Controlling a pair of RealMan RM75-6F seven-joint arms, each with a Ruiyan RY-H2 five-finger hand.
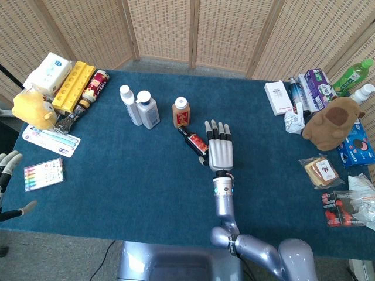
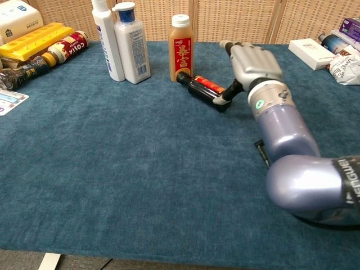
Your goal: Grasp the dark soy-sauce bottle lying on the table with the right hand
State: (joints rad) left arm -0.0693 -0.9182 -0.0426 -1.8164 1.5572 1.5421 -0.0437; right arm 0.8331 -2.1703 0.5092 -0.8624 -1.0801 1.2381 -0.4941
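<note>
Flat and spread, the right hand [image 1: 220, 153] lies palm-down over the blue tablecloth [image 1: 129, 175] near the middle of the table, its fingers [image 2: 245, 52] extended and apart, gripping nothing. Its thumb reaches out to the robot's left and meets the base end of the dark soy-sauce bottle [image 2: 206, 89] (in the chest view thumb tip and bottle look to be touching, though nothing wraps the bottle). The bottle lies on its side just left of the hand, slanted, its red label facing up and its neck pointing toward the brown drink bottle [image 1: 181, 112] that stands upright right behind it; neck and drink bottle look to be touching or very nearly so.

Further left stand two white bottles [image 1: 140, 106], upright and side by side. At the far left edge the left hand [image 1: 8, 164] shows only partly, pale fingers apart and nothing between them, just beside a pack of coloured pens [image 1: 43, 174]. Beyond it are a yellow plush toy [image 1: 31, 109], a yellow tray [image 1: 72, 86] and a white box [image 1: 48, 71].

Well off to the right sit a brown plush toy [image 1: 333, 123], a white carton [image 1: 278, 98], a green bottle [image 1: 353, 76] and several snack packets [image 1: 320, 170].
</note>
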